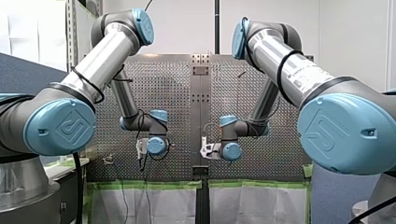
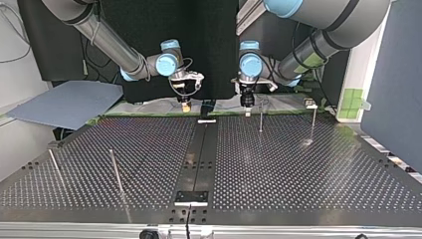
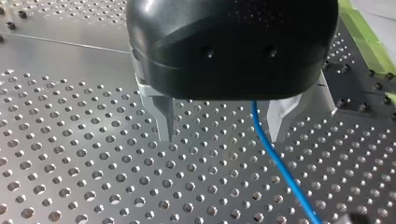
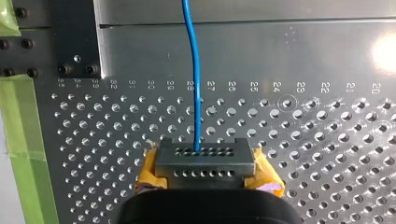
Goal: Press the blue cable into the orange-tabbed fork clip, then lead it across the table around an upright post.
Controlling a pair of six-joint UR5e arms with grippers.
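While my left gripper (image 3: 220,137) stands wide open and empty, the blue cable (image 3: 275,161) passes between its 2 metal fingers (image 3: 164,116), trailing toward 5 o'clock. My right gripper (image 4: 208,173) clamps the cable by its grey end block (image 4: 205,158); the cable leads ahead, 12 o'clock.

Overhead light is glaring off the table (image 4: 384,52) ahead of my right gripper (image 4: 205,168), leaving the holes clear, while the blue cable (image 4: 192,70) is showing bright. In the top view I am seeing the posts (image 2: 115,169) mirroring as pale streaks; my left gripper (image 3: 223,135) is carrying a soft sheen on its black shell.
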